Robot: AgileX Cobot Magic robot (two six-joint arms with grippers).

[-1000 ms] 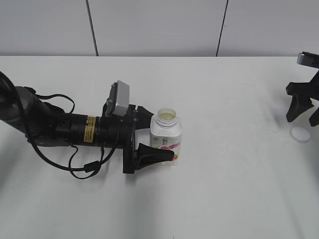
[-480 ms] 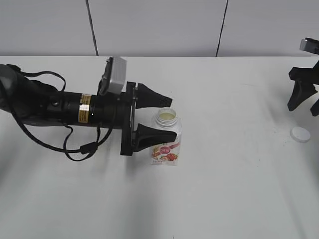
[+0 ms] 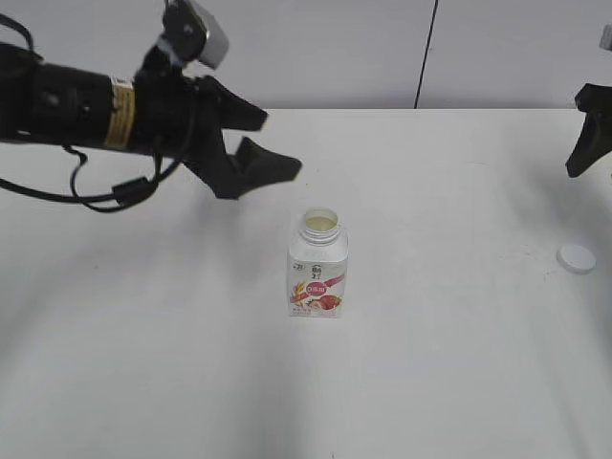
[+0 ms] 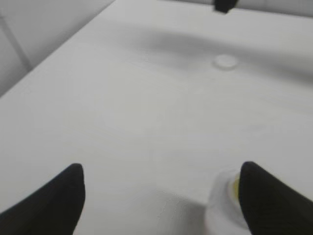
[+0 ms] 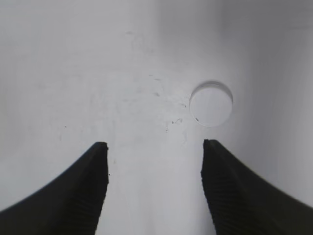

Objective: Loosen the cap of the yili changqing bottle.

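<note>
The yili changqing bottle (image 3: 317, 263) stands upright in the middle of the table, its mouth open and uncapped. It shows blurred at the lower right of the left wrist view (image 4: 222, 205). The white cap (image 3: 577, 258) lies flat on the table at the far right, also seen in the right wrist view (image 5: 211, 104) and far off in the left wrist view (image 4: 225, 61). My left gripper (image 3: 273, 143) is open and empty, raised above and to the left of the bottle. My right gripper (image 5: 154, 147) is open and empty above the table near the cap, partly cut off at the exterior view's right edge (image 3: 585, 143).
The white table (image 3: 430, 382) meets a grey panelled wall at the back. A black cable (image 3: 115, 191) hangs under the left arm.
My left gripper has lifted up and to the left away from the bottle. The right gripper has drawn a little further to the right edge.
</note>
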